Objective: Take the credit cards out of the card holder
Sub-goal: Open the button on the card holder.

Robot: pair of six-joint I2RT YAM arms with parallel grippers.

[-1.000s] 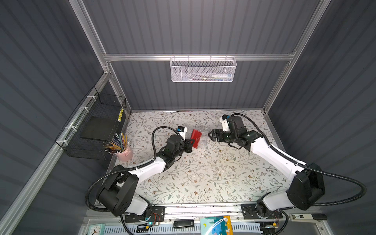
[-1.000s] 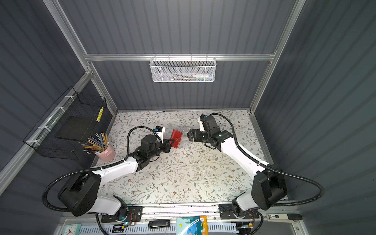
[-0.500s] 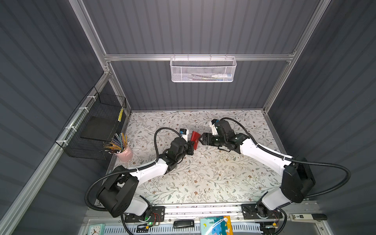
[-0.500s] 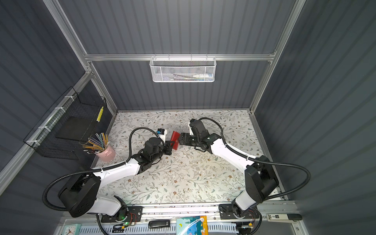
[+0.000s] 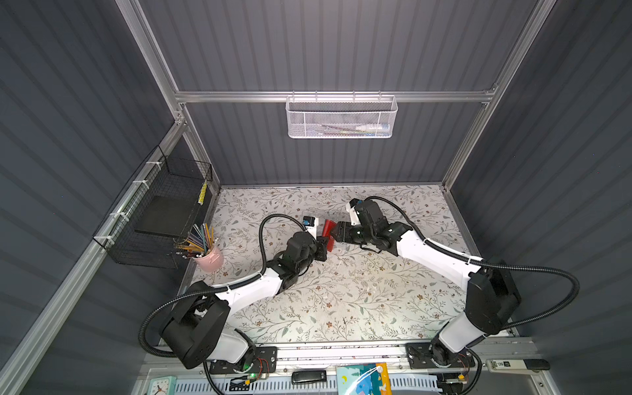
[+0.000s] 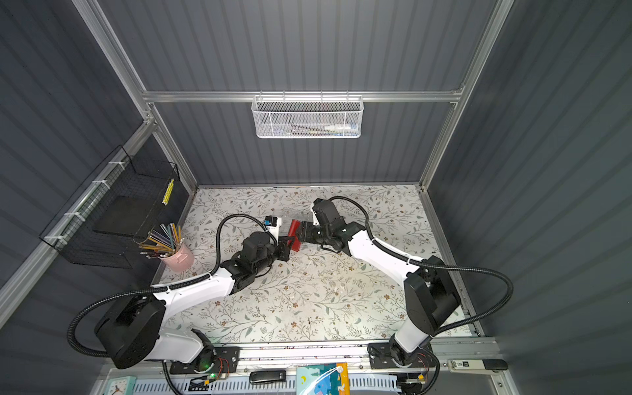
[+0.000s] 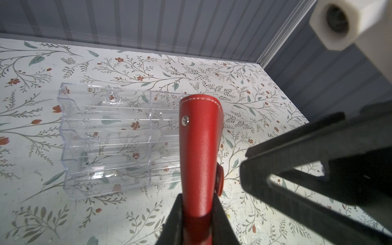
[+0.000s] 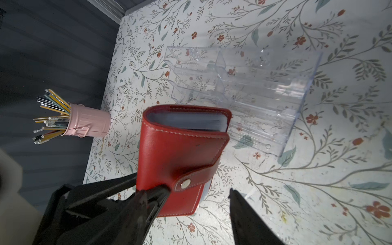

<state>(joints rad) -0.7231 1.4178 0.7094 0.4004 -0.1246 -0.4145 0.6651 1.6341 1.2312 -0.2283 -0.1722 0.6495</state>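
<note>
**Card holder held up over the desk, strap tab snapped shut, no credit cards out.**

The left claw is clamped on one end of the holder, near the clear organizer. The right claw has its jaws apart. One finger hovers near the snap button, and the other is clear of the cover. Judgement: pinch the strap tab only, not the cover, then peel it off the stud while the left claw holds firm. Risk: the holder twists in the grip.

Gripping the red card holder
The left gripper is clamping it; the right gripper is sitting just beside it.
</note>
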